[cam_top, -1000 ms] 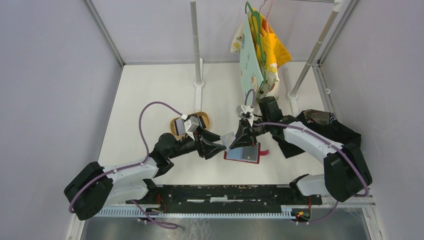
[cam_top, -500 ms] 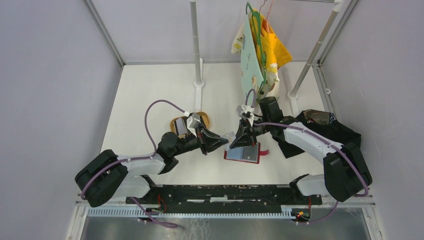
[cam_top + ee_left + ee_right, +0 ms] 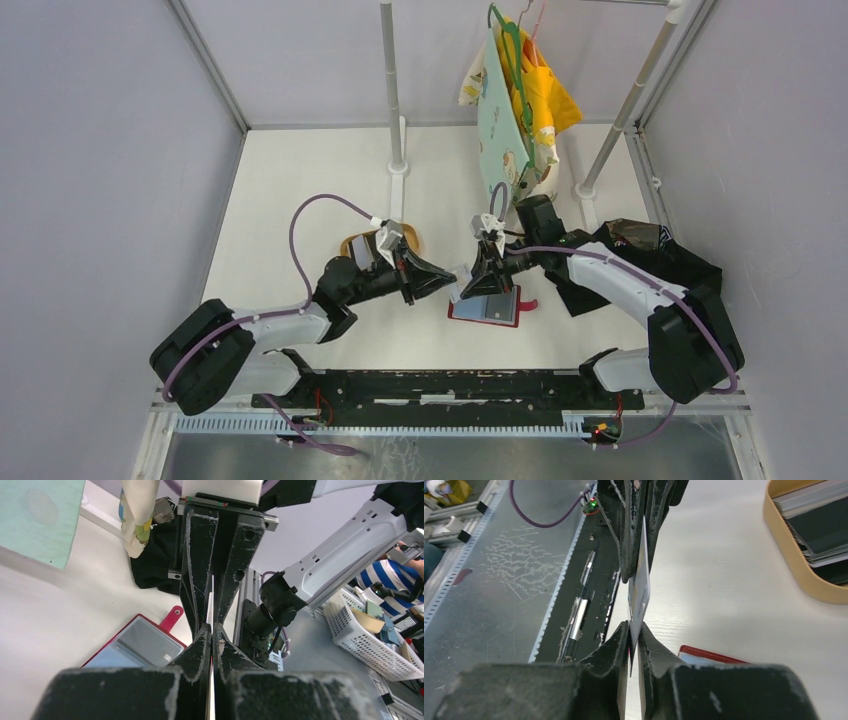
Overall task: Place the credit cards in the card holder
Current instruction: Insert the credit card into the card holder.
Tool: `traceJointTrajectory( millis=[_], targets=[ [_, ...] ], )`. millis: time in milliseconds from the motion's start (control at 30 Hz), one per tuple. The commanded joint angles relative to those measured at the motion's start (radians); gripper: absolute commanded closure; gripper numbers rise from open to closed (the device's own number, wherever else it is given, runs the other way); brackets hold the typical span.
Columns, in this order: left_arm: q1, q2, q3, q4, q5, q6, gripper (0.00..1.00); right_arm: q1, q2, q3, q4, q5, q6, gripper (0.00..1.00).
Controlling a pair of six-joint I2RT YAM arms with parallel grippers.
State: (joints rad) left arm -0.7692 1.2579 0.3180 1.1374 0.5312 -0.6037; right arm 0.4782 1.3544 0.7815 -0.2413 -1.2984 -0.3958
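Note:
A thin light credit card [image 3: 459, 276] hangs on edge above the table between both grippers. My left gripper [image 3: 453, 275] is shut on its left end; in the left wrist view the card [image 3: 211, 602] runs straight out from the left gripper [image 3: 212, 630]. My right gripper [image 3: 466, 287] stands around the other end, its jaws slightly apart; the card [image 3: 640, 582] leans loosely in the right gripper [image 3: 634, 629]. The red card holder [image 3: 487, 306] lies open below them, a grey card [image 3: 150, 642] in its pocket. More cards [image 3: 819, 530] lie in the tan tray [image 3: 794, 567].
The tan oval tray [image 3: 350, 245] sits behind my left gripper. A black bag [image 3: 650, 250] lies at the right. Clothes [image 3: 515, 90] hang from a rack at the back, next to a grey pole [image 3: 392, 90]. A black rail [image 3: 450, 385] runs along the near edge.
My left gripper shut on the card. My right gripper's jaws, shut on the card before, have come slightly apart.

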Motion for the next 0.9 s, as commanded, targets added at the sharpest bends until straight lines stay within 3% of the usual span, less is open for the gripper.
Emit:
traceJointTrajectory(
  millis=[0, 100, 200, 433, 600, 767, 867],
  targets=[
    [0.025, -0.024, 0.072, -0.142, 0.048, 0.037, 0.98, 0.0, -0.004, 0.134, -0.295, 0.171, -0.303, 0.78],
    [0.07, -0.034, 0.091, -0.293, 0.069, 0.049, 0.98, -0.001, -0.039, 0.198, -0.415, 0.412, -0.462, 0.68],
    [0.116, -0.007, 0.1, -0.355, 0.122, 0.018, 0.98, -0.002, -0.166, 0.092, -0.338, 0.621, -0.534, 0.62],
    [0.121, 0.2, 0.185, -0.333, 0.198, -0.103, 0.98, -0.001, -0.421, -0.229, -0.367, 0.676, -1.05, 0.53],
    [0.118, 0.36, 0.209, -0.15, 0.207, -0.247, 0.98, -0.002, -0.396, -0.327, -0.406, 0.657, -1.262, 0.75],
    [0.106, 0.481, 0.217, -0.021, 0.177, -0.331, 0.98, 0.027, -0.302, -0.306, -0.464, 0.589, -1.268, 0.93],
    [0.094, 0.544, 0.221, 0.049, 0.164, -0.375, 0.98, 0.075, -0.256, -0.304, -0.435, 0.634, -1.213, 0.96]
  ],
)
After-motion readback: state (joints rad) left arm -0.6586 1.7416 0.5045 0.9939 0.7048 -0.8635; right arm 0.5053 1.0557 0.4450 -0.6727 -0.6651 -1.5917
